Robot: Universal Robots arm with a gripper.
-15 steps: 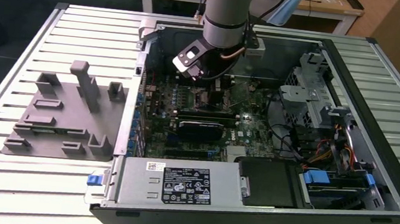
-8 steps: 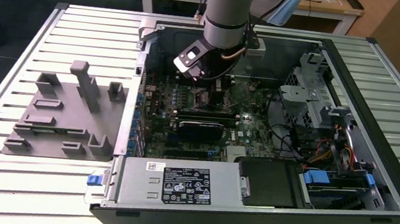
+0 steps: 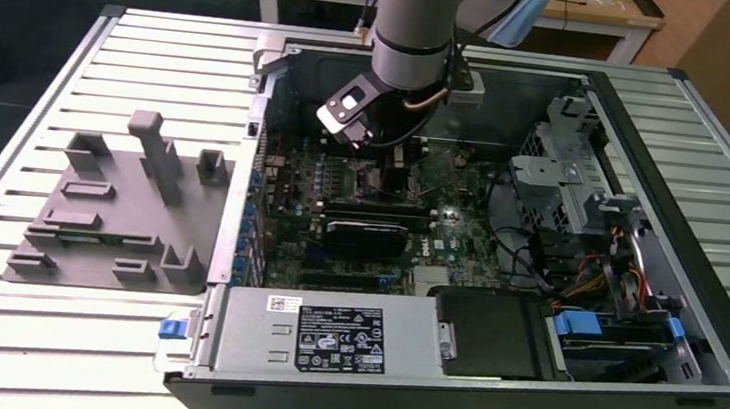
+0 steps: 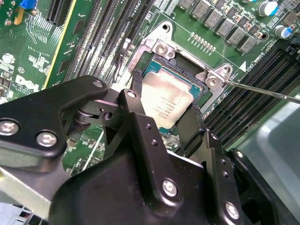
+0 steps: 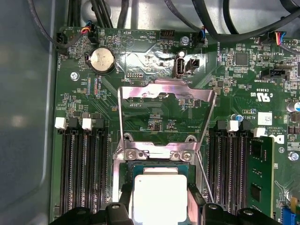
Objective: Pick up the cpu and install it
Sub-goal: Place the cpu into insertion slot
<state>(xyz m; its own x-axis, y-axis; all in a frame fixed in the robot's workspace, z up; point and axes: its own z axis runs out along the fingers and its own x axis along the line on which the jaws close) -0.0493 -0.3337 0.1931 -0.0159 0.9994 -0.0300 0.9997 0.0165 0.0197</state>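
Observation:
The cpu (image 4: 166, 101) is a pale silver square chip. It lies level in or just over the open motherboard socket (image 4: 157, 47), and I cannot tell whether it is fully seated. My gripper (image 4: 164, 111) reaches down into the computer case, its black fingers (image 4: 136, 110) set against two opposite edges of the chip. In the first wrist view the cpu (image 5: 159, 194) sits between the same fingers (image 5: 125, 194) of the gripper (image 5: 160, 198), below the raised metal load plate (image 5: 166, 101). In the exterior view the gripper (image 3: 394, 157) hangs over the board's upper middle.
Memory slots (image 5: 84, 168) flank the socket on both sides. A thin latch lever (image 4: 262, 90) sticks out beside it. The open case (image 3: 687, 195) holds a power supply (image 3: 325, 336), a drive cage (image 3: 562, 178) and cables. A grey fixture (image 3: 124, 206) sits at the exterior view's left.

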